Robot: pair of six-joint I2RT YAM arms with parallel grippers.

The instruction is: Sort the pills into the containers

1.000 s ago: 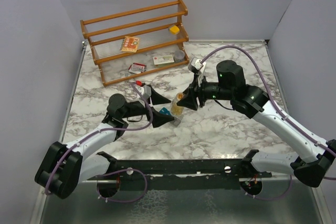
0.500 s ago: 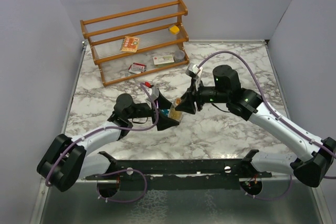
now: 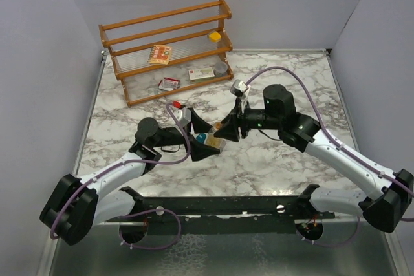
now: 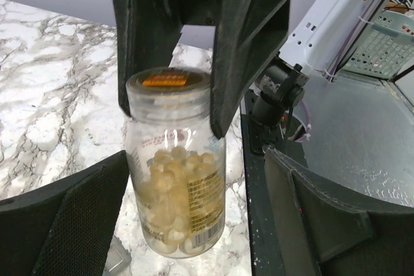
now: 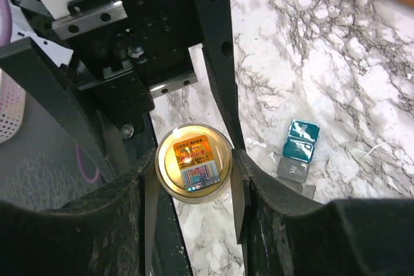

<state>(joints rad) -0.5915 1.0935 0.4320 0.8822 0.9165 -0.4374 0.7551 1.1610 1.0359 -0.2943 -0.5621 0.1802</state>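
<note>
Right gripper point(image 3: 224, 128) is clamping the pill bottle point(image 4: 176, 179) by its cap point(image 5: 192, 161). Left gripper point(image 3: 208, 139) is gaping wide, flanking it, containers point(image 5: 296, 154) lying nearby.

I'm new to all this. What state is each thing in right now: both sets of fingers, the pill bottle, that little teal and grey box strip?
Pill bottle: upright, cap on, partly full of yellowish pills.
Right fingers: shut on the bottle at its cap.
Left fingers: open, one either side of the bottle's lower half, not gripping.
Pill organizer: lying flat, untouched; lids open or shut, cannot tell.
</note>
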